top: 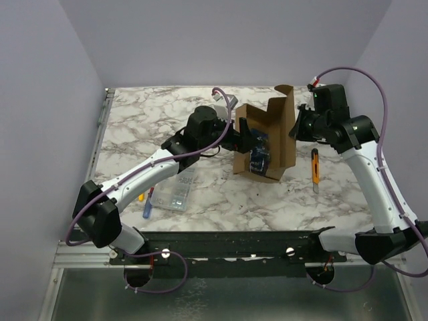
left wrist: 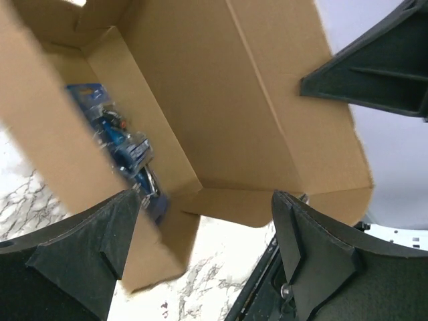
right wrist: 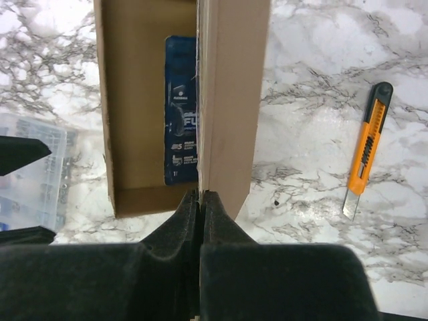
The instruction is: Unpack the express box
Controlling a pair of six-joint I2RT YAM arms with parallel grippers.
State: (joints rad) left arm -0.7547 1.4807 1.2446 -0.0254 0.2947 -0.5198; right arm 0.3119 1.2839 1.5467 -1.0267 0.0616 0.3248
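The express box (top: 266,124) sits in the middle of the bench (top: 147,114), its flap lid stood upright and pinched in our right tool (right wrist: 201,197). Our left tool (left wrist: 204,207), spread wide and empty, hovers at the box's left side near the blue packet (right wrist: 180,110) inside. We should hold the lid steady, straddle the packet's edge, and close only once clear of the cardboard wall.

Marbled white-and-grey table (top: 147,114) fills the middle, plain lilac walls (top: 40,100) closing in at 9, 12 and 3 o'clock, a metal rail (top: 101,117) running up the 9 o'clock edge, aluminium framing (top: 80,255) at 6 o'clock, light soft and even
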